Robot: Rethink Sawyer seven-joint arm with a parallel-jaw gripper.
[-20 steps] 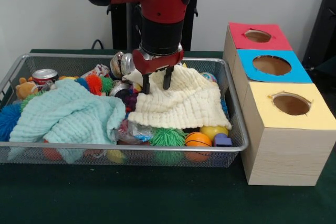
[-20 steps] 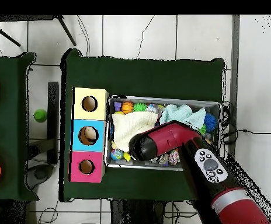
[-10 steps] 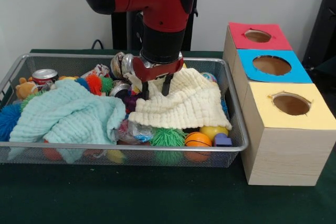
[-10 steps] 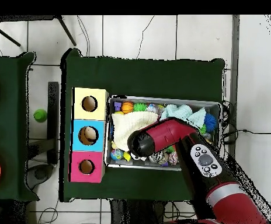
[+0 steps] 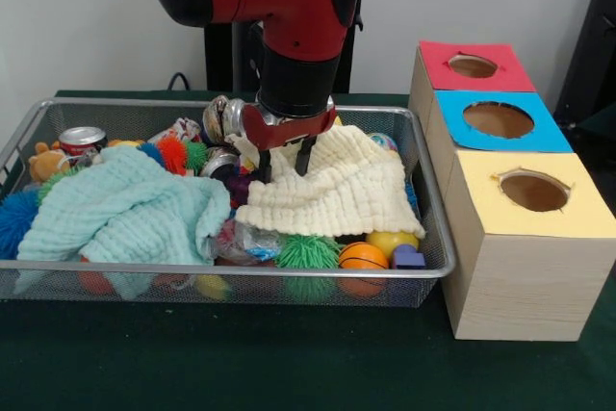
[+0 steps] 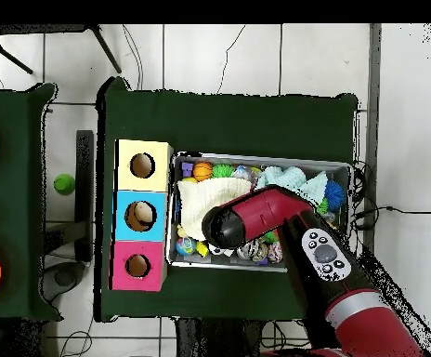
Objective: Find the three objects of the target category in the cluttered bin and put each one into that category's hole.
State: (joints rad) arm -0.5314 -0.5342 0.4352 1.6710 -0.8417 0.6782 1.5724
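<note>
Our gripper (image 5: 284, 163) sits low in the bin (image 5: 38, 267), its two dark fingers (image 5: 304, 155) spread apart and pressing into the far edge of the cream cloth (image 5: 337, 190); whether they pinch a fold, we cannot tell. A mint cloth (image 5: 120, 211) lies at nine o'clock. The hole (image 5: 498, 119), in the blue-topped box (image 5: 553, 137), waits at three o'clock, outside the bin.

The bin (image 5: 231, 271) is silver wire mesh; the cream cloth (image 5: 337, 190) and mint cloth (image 5: 120, 214) look soft, waffle-textured; the boxes (image 5: 525, 286) have pale matt wood sides
</note>
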